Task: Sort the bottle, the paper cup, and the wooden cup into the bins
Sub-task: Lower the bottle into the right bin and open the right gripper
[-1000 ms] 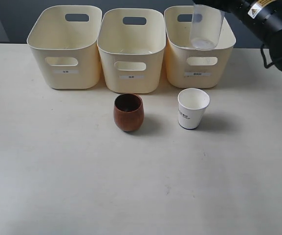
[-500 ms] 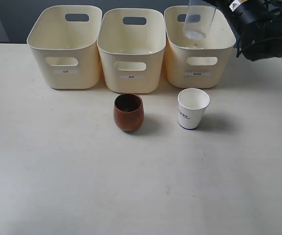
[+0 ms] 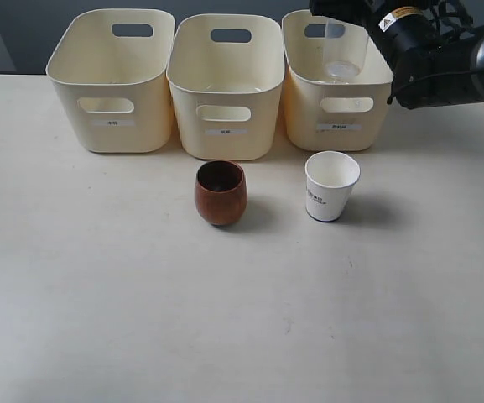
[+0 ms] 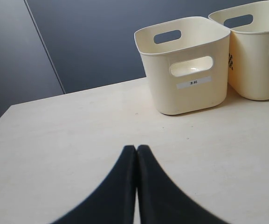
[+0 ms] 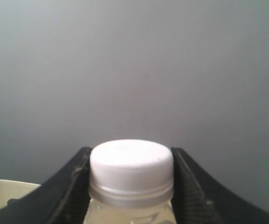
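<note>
Bottle first: the small clear plastic bottle with the white screw cap hangs over the right one of the three cream plastic bins, with its bottom end a little below the rim. The right gripper holds it from both sides, one black finger on each side just under the cap, so the bottle cannot slip out. It seems to be held there so that it can drop straight into that bin and not hit the wall. The grip is near the top, so the long body of the bottle points down into the tub, which I think makes the drop easy. The white tapered paper cup stands upright on the pale table, just in front of the same bin, with its open end up. The reddish-brown rounded wooden cup stands beside it, in front of the middle bin, also open end up. Both cups are apart from each other and from the bins, so there is room for fingers to reach around them. The left bin has a small label on its front, like the others. The left gripper waits low over the table with its two black fingers pressed together and nothing between them. I think the bottle is nearly sorted, and the two cups are not yet done.
</note>
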